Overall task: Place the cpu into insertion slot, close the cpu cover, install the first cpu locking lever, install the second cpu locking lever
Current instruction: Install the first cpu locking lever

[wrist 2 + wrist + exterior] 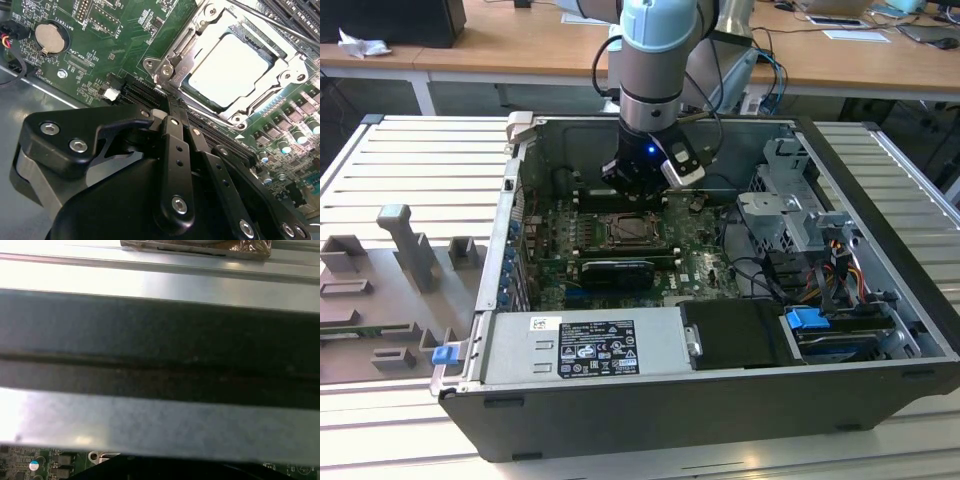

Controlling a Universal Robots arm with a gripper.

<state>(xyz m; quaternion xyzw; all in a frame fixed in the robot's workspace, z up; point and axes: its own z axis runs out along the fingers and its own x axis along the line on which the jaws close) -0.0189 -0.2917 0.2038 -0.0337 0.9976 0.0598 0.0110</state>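
Silver-grey, the cpu (227, 67) is seen seated in the insertion slot (280, 52) under the lowered cpu cover (187, 47), so the pressed-together gripper (167, 112) beside its corner is best moved gently.

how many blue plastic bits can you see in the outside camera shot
2. One small blue clip sits at the case's front corner on the exterior view's left; a larger blue tab sits on the drive bay toward the exterior view's right. Others may be hidden inside the case.

Pale silver-grey cpu (227, 67), silver cpu cover (200, 40), green circuit board (125, 40), black end effector (167, 112)
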